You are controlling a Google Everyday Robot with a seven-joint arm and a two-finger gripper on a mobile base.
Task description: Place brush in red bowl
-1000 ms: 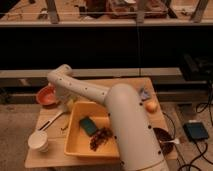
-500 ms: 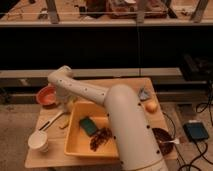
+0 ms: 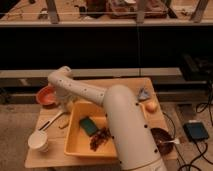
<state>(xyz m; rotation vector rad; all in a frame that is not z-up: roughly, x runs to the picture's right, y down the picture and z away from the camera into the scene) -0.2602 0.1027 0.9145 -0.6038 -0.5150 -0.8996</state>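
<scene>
Arm: big white robot arm [image 3: 125, 125] rises from the lower right, runs up-left to an elbow at centre-left, then bends down.
Gripper: the gripper [image 3: 65, 106] is at centre-left, low over the table [image 3: 55, 156], just by the upper-left corner of the yellow tub [image 3: 71, 134], btwn tub and red bowl [image 3: 45, 96].
Grip state: can't tell, end of arm too indistinct.
Brush: the brush [image 3: 51, 121] lies flat on the table, lower-left of the gripper, slanted; black end twd lower left, pale part twd the tub's left wall. Contact w/ gripper: can't tell.
Red bowl: upper left part of tabletop, near the left edge, up-left of the gripper. Brush not in it; brush sits below it, apart.
Tub contents: green sponge [image 3: 90, 125] near the middle; dark clump [image 3: 100, 140] lower right of it, type unclear.
Cup: white cup [image 3: 39, 141], lower left of table, below the brush's black end.
Right side: round orange fruit [image 3: 151, 106] at the table's right edge; grey-blue cloth-like item [image 3: 144, 93] above it; dark brown bowl [image 3: 161, 136] at lower right w/ a pale utensil [image 3: 173, 142] on its rim.
Floor: blue-grey box [image 3: 196, 131] w/ cables, far right.
</scene>
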